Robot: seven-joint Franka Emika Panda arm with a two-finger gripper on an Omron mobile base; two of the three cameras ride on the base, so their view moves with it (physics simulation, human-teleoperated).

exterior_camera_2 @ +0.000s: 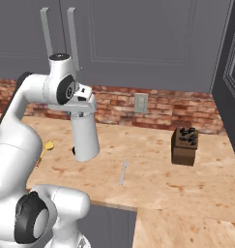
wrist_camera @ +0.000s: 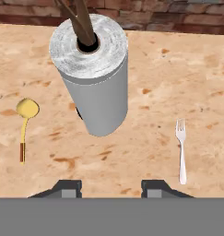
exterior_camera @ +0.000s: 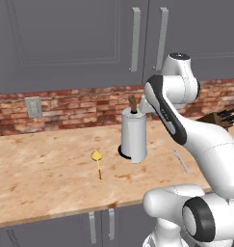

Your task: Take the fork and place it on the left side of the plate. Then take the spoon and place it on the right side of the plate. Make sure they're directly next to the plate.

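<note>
The silver-grey fork lies flat on the wooden counter, to the right of the paper towel roll. To the left of the roll lies the spoon, with a yellow-gold bowl and a yellow-gold handle with a brown end. My gripper hovers high above the counter, just in front of the roll and between the two pieces of cutlery. It is open with nothing between its fingers. The plate is out of view.
An upright paper towel roll on a dark holder stands just behind the hand. A brown knife block stands at the counter's right. A brick wall with an outlet backs the counter.
</note>
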